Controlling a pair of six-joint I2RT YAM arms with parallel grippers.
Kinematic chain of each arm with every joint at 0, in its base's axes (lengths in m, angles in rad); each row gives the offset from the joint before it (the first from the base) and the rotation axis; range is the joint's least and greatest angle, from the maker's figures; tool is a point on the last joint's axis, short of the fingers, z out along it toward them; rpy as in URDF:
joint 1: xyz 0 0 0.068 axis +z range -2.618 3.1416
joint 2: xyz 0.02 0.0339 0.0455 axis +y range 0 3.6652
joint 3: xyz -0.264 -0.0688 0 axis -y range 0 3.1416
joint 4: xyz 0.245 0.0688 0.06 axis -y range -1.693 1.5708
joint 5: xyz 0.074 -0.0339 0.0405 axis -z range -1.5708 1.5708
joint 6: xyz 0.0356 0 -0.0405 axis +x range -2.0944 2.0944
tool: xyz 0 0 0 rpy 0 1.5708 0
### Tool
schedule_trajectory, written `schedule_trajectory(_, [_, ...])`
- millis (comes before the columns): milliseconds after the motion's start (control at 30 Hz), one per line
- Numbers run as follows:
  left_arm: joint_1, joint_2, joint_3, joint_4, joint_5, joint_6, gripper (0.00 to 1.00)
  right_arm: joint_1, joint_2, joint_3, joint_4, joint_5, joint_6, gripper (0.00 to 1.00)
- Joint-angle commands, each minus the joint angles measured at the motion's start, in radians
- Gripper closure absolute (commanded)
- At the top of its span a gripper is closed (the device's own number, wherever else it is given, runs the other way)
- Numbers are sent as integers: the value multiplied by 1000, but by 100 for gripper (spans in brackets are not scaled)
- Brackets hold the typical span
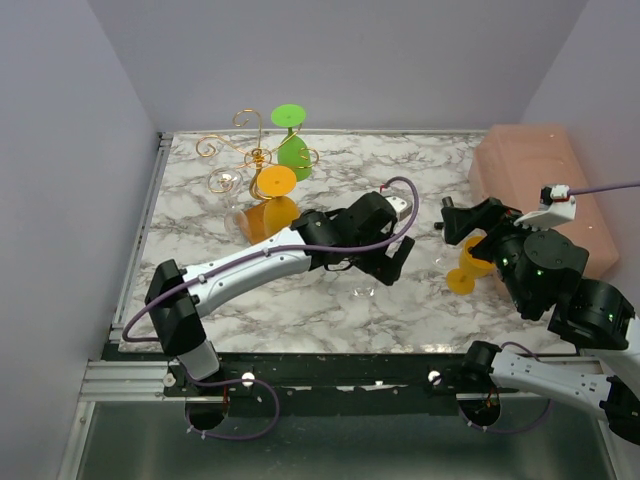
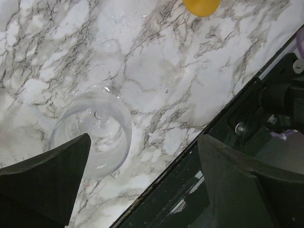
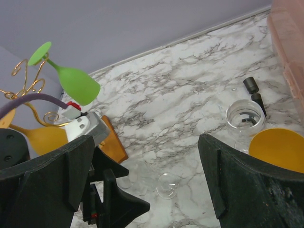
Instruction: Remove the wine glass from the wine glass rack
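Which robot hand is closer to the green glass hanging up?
Left. The left hand is over the middle of the table, in front and right of the green glass. The right hand is farther off, at the table's right side by an orange glass.

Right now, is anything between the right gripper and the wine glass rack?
Yes. The left gripper hangs mid-table, roughly on the line between the right gripper and the wine glass rack. A clear glass also lies beneath it.

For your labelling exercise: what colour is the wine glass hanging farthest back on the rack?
Green; this wine glass shows best in the right wrist view.
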State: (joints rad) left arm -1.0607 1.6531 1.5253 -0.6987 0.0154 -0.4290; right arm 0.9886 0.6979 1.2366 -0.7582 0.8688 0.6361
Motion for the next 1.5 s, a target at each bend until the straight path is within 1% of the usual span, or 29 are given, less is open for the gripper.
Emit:
schedule_trajectory(0, [-7,-60,99,-29,-6,19,1,4,5,4,-33,-6,16,0])
schedule_trajectory(100, [-6,-96,146,-61,-60,21,2,5,10,9,-32,-6,13,0])
schedule_trajectory(267, [-7,-213,171,-67,-167,31,5,4,17,16,-16,3,4,0])
schedule_trajectory(467, [-7,-399,108,10,-294,87,5,4,31,12,42,-21,-10,0])
schedule_trajectory(600, [-5,-504,101,0,-349,136,5,5,64,19,76,-58,-13,0])
schedule_trajectory(733, [16,-599,71,-16,-482,164,3,4,124,47,106,-112,-35,0])
schedule_trajectory(800, [71,-631,59,-43,-490,169,2,5,164,70,118,-140,-55,0])
schedule_trajectory(833, [119,-644,54,-60,-476,161,2,4,187,85,119,-154,-59,0])
schedule_trajectory(933, [253,-706,17,-73,-384,139,2,4,260,132,125,-201,-76,0])
schedule_trajectory(967, [280,-726,3,-68,-373,146,2,4,283,146,126,-219,-80,0])
schedule_trajectory(1067, [351,-781,-18,-79,-409,182,2,4,356,202,119,-264,-83,0])
schedule_trajectory(1267, [508,-843,-78,-69,-428,216,2,5,503,346,88,-342,-94,0])
schedule_trajectory(1367, [586,-862,-119,-43,-408,217,2,5,578,434,58,-375,-96,0])
schedule_trajectory(1467, [640,-872,-139,-23,-347,206,1,5,656,521,18,-397,-105,0])
